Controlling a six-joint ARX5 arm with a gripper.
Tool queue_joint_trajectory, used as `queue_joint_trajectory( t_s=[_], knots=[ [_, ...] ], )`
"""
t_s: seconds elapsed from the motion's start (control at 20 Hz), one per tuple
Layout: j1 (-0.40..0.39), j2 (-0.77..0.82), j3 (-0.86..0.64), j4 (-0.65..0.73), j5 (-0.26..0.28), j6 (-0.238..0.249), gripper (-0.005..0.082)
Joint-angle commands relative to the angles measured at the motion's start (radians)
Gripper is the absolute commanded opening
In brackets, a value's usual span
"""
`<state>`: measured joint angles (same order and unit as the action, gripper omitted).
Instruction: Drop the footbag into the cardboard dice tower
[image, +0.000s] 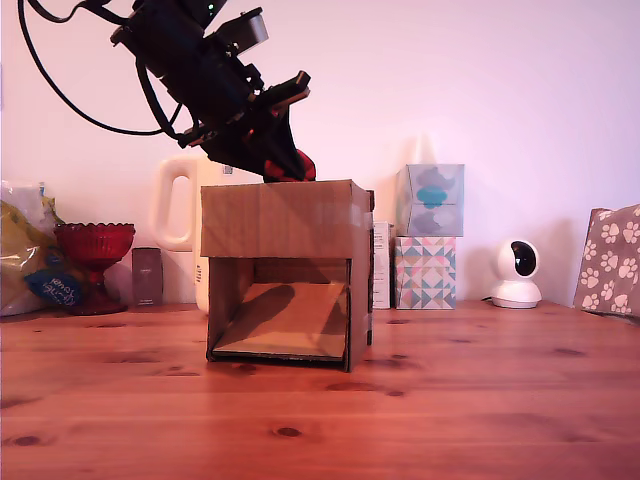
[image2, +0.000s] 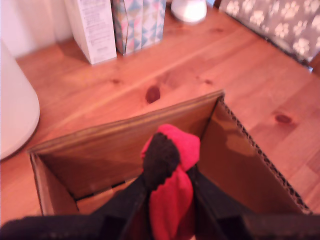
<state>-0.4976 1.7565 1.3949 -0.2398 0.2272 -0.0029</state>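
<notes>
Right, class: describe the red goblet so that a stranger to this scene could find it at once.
Start at the cardboard dice tower mid-table, then look toward the exterior view's left, past the small dark block. The red glass goblet stands there by a crinkly bag; it alone is see-through red, with a stem.

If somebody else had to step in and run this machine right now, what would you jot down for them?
Gripper: shut on the small soft red-and-black footbag, squeezed between its black fingers.
Position: held over the open top of the brown cardboard dice tower, which stands on the wooden table.
Done: footbag picked up and carried over the opening.
Left: open the gripper so the footbag falls in; it should roll down the sloped ramp visible in the front cut-out. Then pull the arm away.
</notes>
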Motion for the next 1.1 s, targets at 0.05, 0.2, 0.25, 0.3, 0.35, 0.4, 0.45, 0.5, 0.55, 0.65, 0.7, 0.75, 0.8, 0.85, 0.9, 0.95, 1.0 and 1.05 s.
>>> queue_joint_trajectory(
  t_s=[0.05,0.2,0.25,0.3,0.35,0.4,0.45,0.5,0.55,0.65,0.7,0.75,0.8,0.85,0.9,0.95,1.0,1.05],
  knots=[
    [-0.002,-0.001,0.030,-0.002,0.002,0.018,0.0355],
    [-0.002,-0.001,0.083,-0.068,-0.003,0.030,0.0754],
    [-0.003,-0.005,0.098,-0.090,-0.002,0.030,0.0744],
    [-0.003,-0.007,0.115,-0.114,-0.001,0.030,0.0743],
    [-0.003,-0.011,0.131,-0.149,0.000,0.031,0.0742],
    [-0.003,-0.021,0.136,-0.180,0.002,0.031,0.0724],
    [-0.003,-0.031,0.136,-0.210,0.004,0.031,0.0655],
    [-0.003,-0.045,0.136,-0.257,0.018,0.040,0.0518],
    [-0.003,-0.056,0.136,-0.303,0.028,0.049,0.0306],
    [-0.003,-0.079,0.134,-0.375,0.057,0.075,-0.0017],
    [-0.003,-0.092,0.127,-0.396,0.073,0.082,-0.0001],
    [-0.003,-0.113,0.108,-0.395,0.087,0.082,-0.0026],
    [-0.003,-0.143,0.067,-0.366,0.088,0.083,-0.0024],
    [-0.003,-0.181,0.010,-0.315,0.087,0.083,-0.0024],
    [-0.002,-0.229,-0.061,-0.269,0.087,0.082,-0.0024],
    [-0.002,-0.273,-0.138,-0.200,0.087,0.081,-0.0024],
    [-0.001,-0.323,-0.219,-0.139,0.085,0.079,-0.0024],
    [0.003,-0.370,-0.298,-0.072,0.083,0.071,-0.0024]
  ],
)
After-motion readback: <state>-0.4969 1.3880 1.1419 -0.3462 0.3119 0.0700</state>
